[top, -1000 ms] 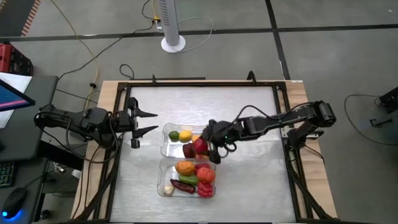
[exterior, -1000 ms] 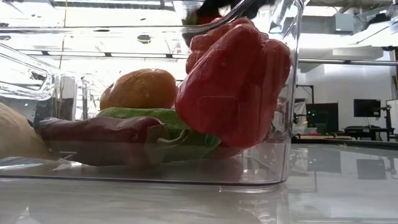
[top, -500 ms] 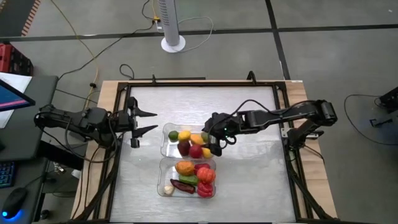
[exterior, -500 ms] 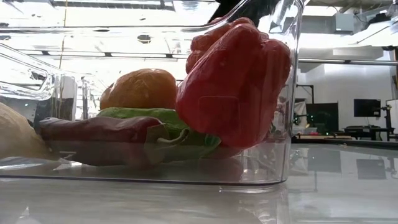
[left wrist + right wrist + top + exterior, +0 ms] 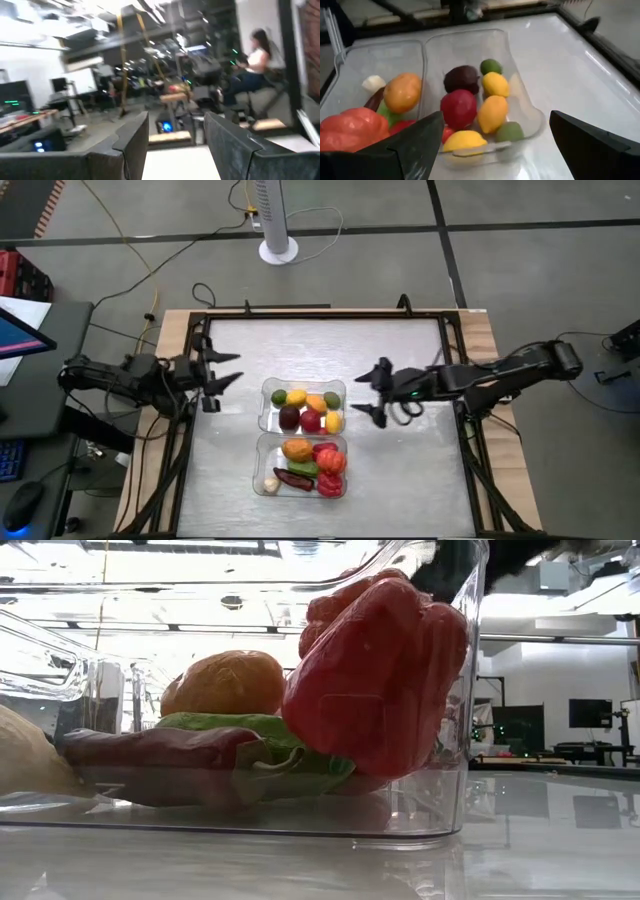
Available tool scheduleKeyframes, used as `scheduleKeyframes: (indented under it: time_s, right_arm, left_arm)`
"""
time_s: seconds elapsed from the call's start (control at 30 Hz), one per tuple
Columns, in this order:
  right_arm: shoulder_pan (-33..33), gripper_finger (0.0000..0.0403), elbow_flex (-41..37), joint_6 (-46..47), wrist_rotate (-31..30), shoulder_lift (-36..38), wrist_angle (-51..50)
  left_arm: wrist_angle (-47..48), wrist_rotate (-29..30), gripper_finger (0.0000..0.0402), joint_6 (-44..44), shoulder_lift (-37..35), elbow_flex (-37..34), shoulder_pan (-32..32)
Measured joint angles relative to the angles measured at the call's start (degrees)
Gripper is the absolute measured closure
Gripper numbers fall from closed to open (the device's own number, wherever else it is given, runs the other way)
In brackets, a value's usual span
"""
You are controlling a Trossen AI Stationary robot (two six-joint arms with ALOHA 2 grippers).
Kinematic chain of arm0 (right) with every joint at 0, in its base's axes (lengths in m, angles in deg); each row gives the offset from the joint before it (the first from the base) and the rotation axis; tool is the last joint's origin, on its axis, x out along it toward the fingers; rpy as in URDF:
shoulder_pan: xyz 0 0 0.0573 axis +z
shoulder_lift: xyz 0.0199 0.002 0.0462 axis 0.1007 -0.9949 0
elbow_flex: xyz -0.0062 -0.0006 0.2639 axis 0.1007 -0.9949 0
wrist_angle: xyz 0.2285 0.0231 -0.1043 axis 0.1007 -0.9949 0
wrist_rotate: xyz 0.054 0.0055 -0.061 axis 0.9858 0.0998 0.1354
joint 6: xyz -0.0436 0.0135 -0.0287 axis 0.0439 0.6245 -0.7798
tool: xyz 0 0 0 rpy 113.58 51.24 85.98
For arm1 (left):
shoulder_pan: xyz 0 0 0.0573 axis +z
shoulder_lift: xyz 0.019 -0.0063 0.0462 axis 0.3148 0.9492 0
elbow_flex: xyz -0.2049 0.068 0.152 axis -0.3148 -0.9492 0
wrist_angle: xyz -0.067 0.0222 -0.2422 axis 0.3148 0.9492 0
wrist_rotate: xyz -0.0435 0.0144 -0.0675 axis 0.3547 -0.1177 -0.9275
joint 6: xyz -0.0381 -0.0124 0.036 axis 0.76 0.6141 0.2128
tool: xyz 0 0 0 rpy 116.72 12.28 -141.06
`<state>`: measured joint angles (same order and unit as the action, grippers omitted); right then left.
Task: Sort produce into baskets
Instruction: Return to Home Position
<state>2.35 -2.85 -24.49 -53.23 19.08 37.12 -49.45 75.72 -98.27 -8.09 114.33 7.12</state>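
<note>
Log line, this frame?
left gripper open, table left | right gripper open, empty, right of far bin | produce in far bin, near bin

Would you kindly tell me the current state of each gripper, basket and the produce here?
Left gripper: open, empty.
Right gripper: open, empty.
Upper basket (high view): upright, partly filled.
Lower basket (high view): upright, partly filled.
Produce: every visible piece lies inside a basket.
</note>
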Motion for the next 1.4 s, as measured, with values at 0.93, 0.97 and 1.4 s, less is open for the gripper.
scheduleKeyframes:
  time_s: [0.93, 0.97, 1.4]
  right_arm:
    - [-9.7, 0.0014, -47.0, -2.1, 0.0, 44.7, 30.4]
    - [-10.1, 0.0015, -47.0, -2.4, 0.0, 46.7, 29.0]
    - [-11.7, 0.0053, -47.1, -1.5, 0.2, 69.5, 11.0]
  left_arm:
    - [23.4, 12.2, 0.0223, 13.6, -25.7, -13.0, 0.4]
    - [23.4, 12.4, 0.0223, 14.0, -25.1, -13.2, 0.4]
    - [20.9, 12.5, 0.0223, 17.5, -26.9, -17.4, 0.4]
